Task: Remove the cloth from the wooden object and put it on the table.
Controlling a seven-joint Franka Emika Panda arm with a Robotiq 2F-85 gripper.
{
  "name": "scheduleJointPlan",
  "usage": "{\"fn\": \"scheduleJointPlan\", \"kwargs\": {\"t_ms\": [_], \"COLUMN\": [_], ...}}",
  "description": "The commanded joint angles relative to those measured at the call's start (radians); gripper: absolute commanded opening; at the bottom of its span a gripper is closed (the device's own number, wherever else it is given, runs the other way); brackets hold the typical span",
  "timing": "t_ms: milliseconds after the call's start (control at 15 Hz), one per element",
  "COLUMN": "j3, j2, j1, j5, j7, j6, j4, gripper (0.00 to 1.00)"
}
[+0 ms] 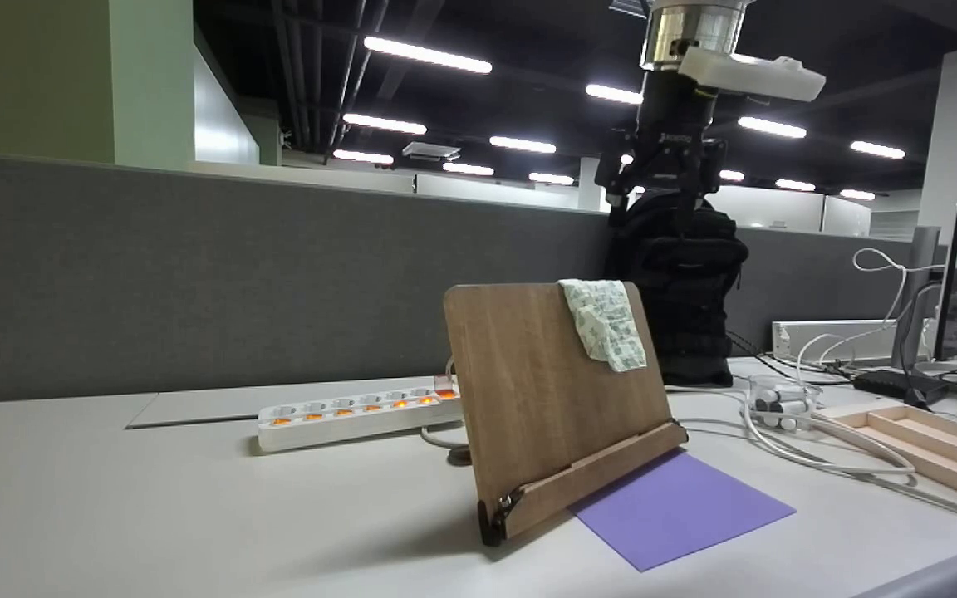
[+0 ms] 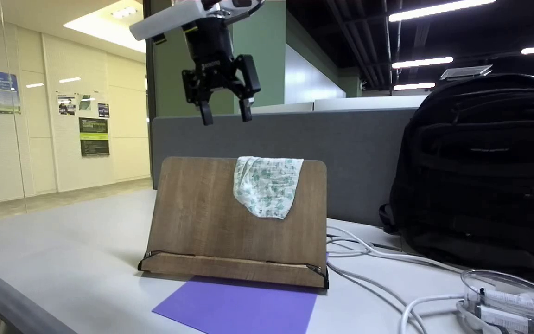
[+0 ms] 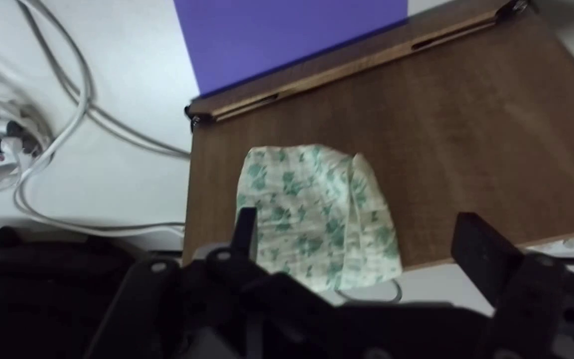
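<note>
"Table (image 1: 196, 515), one: pale grey-white, backed by a grey partition panel (image 1: 279, 282)."

"Standing on it?"

"Backpack (image 2: 485, 185), one: black, upright, close to the panel. Wooden board (image 2: 193, 208), one: brown, rounded corners, leaning back."

"And lying flat?"

"Purple sheet (image 2: 244, 306), one: on the table, partly beneath the board."

"Next, the gripper (image 2: 226, 117). Condition?"

"Black. Jaws standing wide apart, nothing clasped; raised higher than the board in both exterior views and clear of it. Its gap, in the wrist view, takes in most of the cloth (image 3: 312, 214) below, without contact."

"Where is that cloth entered?"

"On the board: one, soft, white with a pale green pattern, draped over the top edge towards the backpack end, its lower part hanging down the front face with a fold or two."

"Smaller goods?"

"Clear round container (image 2: 499, 272), one, on the table, with white cylinders (image 2: 503, 317) inside; their labels (image 2: 515, 300) bear print too small to read."

"Any maker's name?"

"Pale lettering (image 2: 211, 64) on the gripper's body: blurred, and no certain reading can be taken."
</note>
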Motion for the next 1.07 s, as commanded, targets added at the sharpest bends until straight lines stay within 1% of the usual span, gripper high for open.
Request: {"fn": "scheduleJointPlan", "kwargs": {"t_ms": [0, 67, 133, 333, 533, 800, 1000], "j3": [0.019, 0.017, 0.005, -0.021, -0.035, -0.046, -0.037], "j2": [0.080, 0.104, 0.132, 0.210, 0.275, 0.341, 0.376], "j1": [-0.074, -0.085, -0.077, -0.043, -0.006, 0.036, 0.040], "j5": [-0.105, -0.122, -0.115, -0.059, -0.008, 0.106, 0.143], "j7": [0.084, 0.081, 0.056, -0.011, -0.108, -0.283, -0.370], "j6": [0.173, 0.202, 0.213, 0.213, 0.193, 0.160, 0.139], "j4": [0.017, 0.025, 0.036, 0.068, 0.099, 0.145, 0.174], "gripper": [1.00, 1.00, 1.00, 1.00, 1.00, 1.00, 1.00]}}
